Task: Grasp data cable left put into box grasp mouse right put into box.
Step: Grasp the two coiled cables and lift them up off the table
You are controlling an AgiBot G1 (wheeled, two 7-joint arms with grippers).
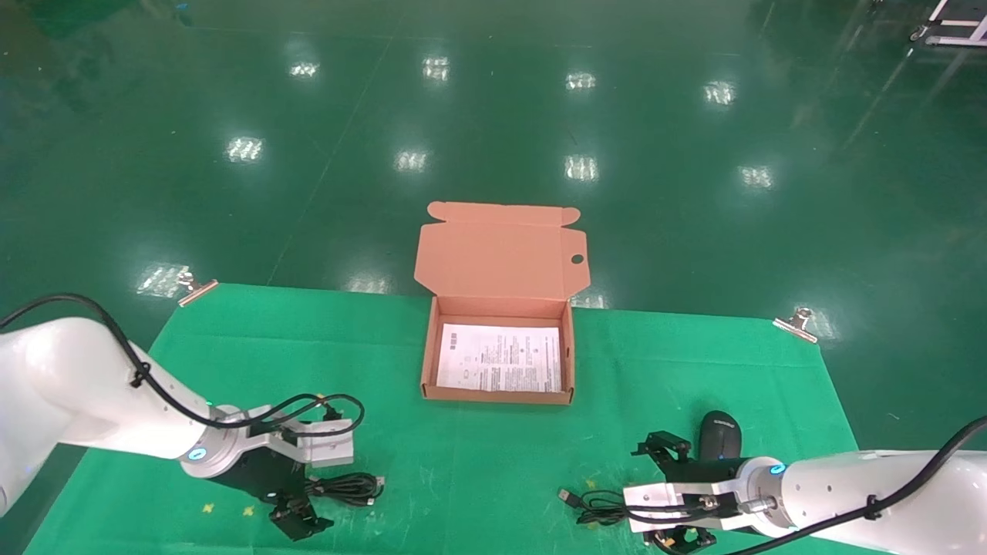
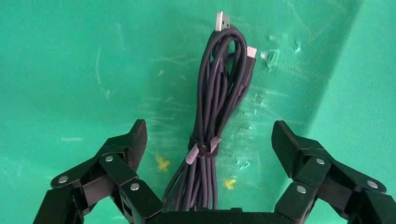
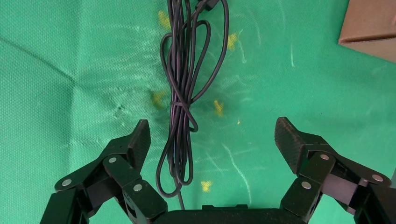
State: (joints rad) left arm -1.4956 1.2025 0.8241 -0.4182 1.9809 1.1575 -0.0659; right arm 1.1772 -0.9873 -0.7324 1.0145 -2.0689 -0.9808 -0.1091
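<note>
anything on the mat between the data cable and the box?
No. In the head view, only bare green mat lies between the data cable, under the open left gripper, and the box.

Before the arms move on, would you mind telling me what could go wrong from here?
1. The left gripper is open over the data cable; only one strap binds the bundle, so loops may slip out when lifted.
2. The right gripper hangs over the mouse cord, not the mouse; it might grab cord, which could snag the box wall.
</note>
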